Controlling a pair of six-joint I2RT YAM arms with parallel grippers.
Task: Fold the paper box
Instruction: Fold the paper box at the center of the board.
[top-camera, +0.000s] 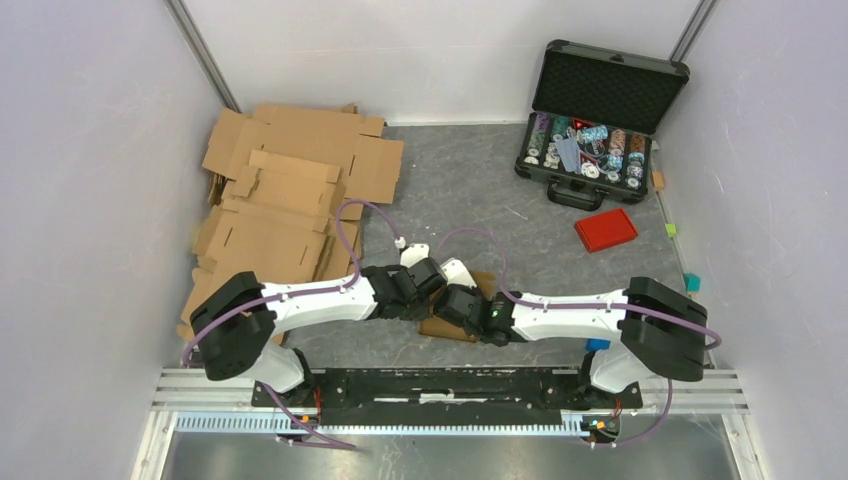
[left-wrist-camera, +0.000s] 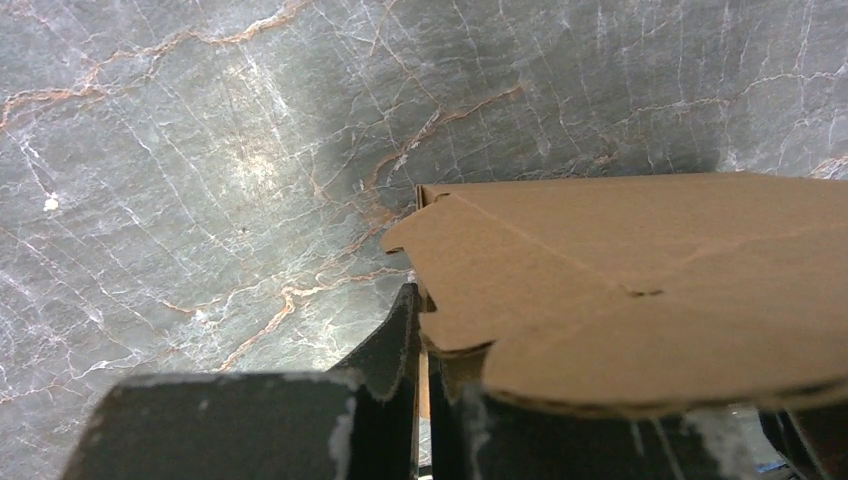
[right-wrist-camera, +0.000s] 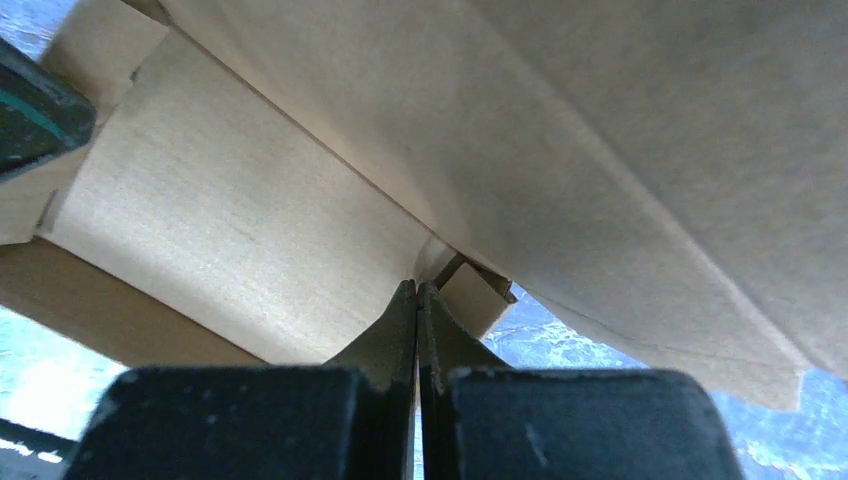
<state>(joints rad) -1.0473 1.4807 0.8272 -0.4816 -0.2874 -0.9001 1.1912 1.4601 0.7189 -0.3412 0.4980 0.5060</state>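
Note:
The paper box is a small brown cardboard piece on the grey marbled table, mostly hidden under both wrists. My left gripper meets it from the left. In the left wrist view the left gripper is shut on a thin upright wall of the paper box, whose flaps spread out to the right. My right gripper meets it from the right. In the right wrist view the right gripper is shut, with its tips pressed into an inner fold corner of the paper box; nothing shows between the fingers.
A pile of larger cardboard sheets lies at the back left. An open black case with chips stands at the back right, and a red lid lies in front of it. Small coloured blocks sit by the right wall.

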